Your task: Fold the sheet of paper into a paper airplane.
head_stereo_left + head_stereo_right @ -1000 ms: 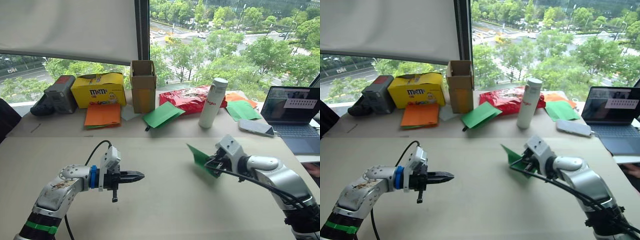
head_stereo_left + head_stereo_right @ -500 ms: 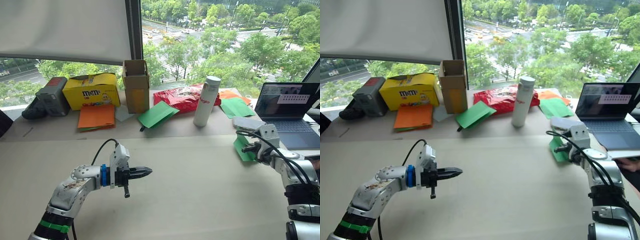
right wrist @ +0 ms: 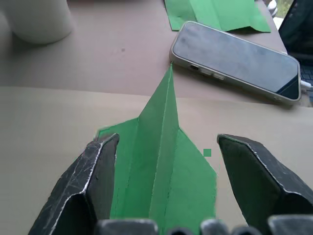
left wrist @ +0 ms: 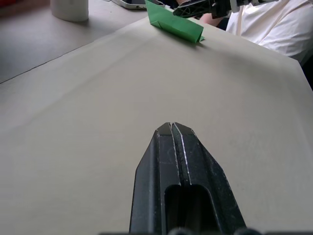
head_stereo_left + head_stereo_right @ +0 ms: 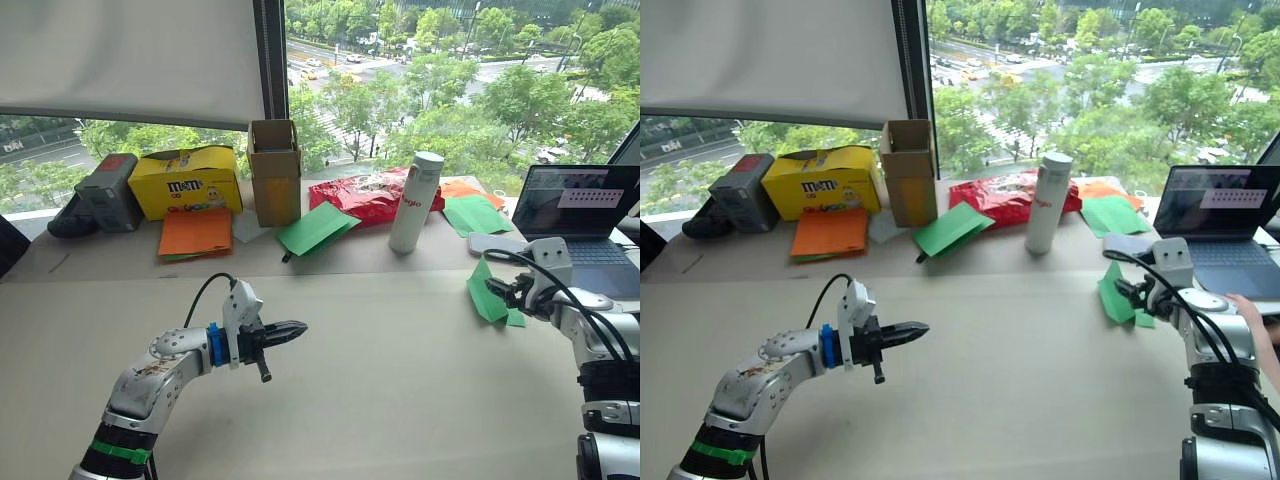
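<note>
Released, one paper airplane (image 3: 164, 161) between right hand (image 3: 168, 183) fingers.

Between your right gripper's (image 3: 166, 188) scuffed, matt black plastic fingers (image 3: 95, 181) lies the paper airplane (image 3: 161, 166), thin matt green paper with crisp creases. Beyond the fingertips, note the glossy glass-faced phone (image 3: 237, 61) on the smooth, matt beige table (image 3: 58, 127).

Along the window you have a yellow box (image 5: 184, 181), a cardboard box (image 5: 274, 172), orange sheets (image 5: 195, 232), a red bag (image 5: 370, 194), a white bottle (image 5: 415, 202), a phone (image 3: 236, 59) and a laptop (image 5: 577, 211)
</note>
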